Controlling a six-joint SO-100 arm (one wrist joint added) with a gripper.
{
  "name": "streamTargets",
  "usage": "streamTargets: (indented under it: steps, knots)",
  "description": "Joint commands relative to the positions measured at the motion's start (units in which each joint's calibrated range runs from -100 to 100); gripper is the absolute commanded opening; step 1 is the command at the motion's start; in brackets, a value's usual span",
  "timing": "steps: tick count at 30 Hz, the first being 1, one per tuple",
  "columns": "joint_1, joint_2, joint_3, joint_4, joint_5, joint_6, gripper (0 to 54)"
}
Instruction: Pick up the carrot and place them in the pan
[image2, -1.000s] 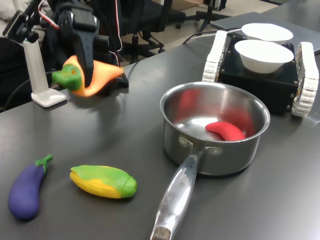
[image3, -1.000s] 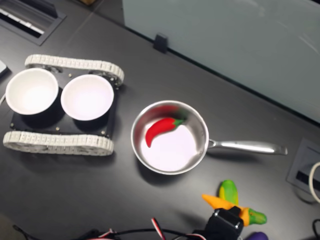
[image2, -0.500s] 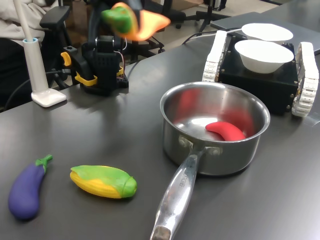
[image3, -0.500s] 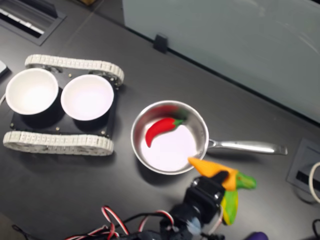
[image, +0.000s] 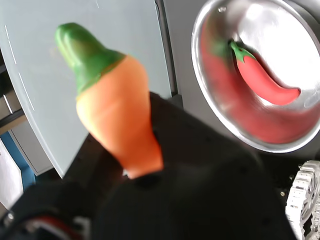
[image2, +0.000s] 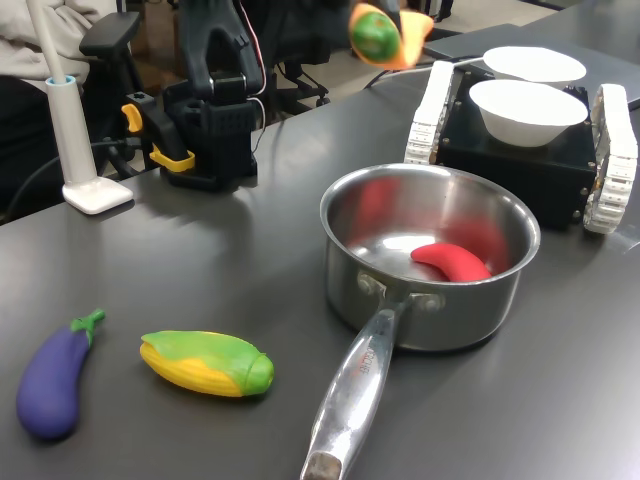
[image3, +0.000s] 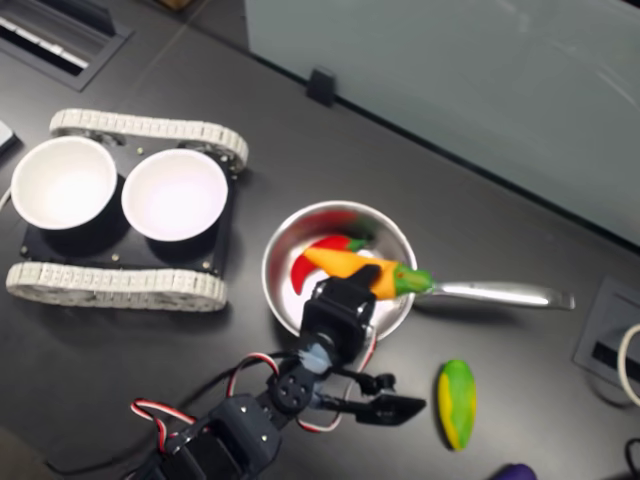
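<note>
The pincer (image3: 352, 290) is clamped on the carrot (image3: 362, 271) and holds it up in the air, clear of the table (image3: 250, 390). In the second exterior view the carrot lies crosswise in the grip, its orange tip sticking out to one side of the pincer and its green cap to the other, and from overhead it lines up with the open mouth of the pan (image3: 283, 300) below. In the wrist view the carrot (image: 114, 107) juts out from the dark body of the pincer with its green cap farthest away, and the pan (image: 210, 95) sits off to the side beneath it with a red chili pepper (image: 262, 82) lying on its bottom. In the first exterior view the carrot (image2: 385, 30) hangs high above and behind the pan (image2: 430, 290). Far from the pincer, near the pan's long handle (image2: 350, 400), a corn cob (image2: 207, 362) and an eggplant (image2: 53, 378) lie on the table. Beyond the pan stands a tracked black platform (image2: 530, 150) carrying two white bowls (image2: 527, 110).
</note>
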Motion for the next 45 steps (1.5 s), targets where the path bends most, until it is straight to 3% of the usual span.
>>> streamTargets:
  steps: [1, 18, 31, 45]
  knots:
    - [-3.2, -2.3, 1.0, -4.6, -1.9, 0.7, 0.1]
    - [0.6, -0.1, 11.5, -11.9, -2.1, 0.7, 0.1]
    - [-3.7, -3.8, 26.0, -18.4, -3.1, 0.7, 0.1]
    - [-5.8, -2.9, 32.0, -22.5, -2.1, 0.8, 0.1]
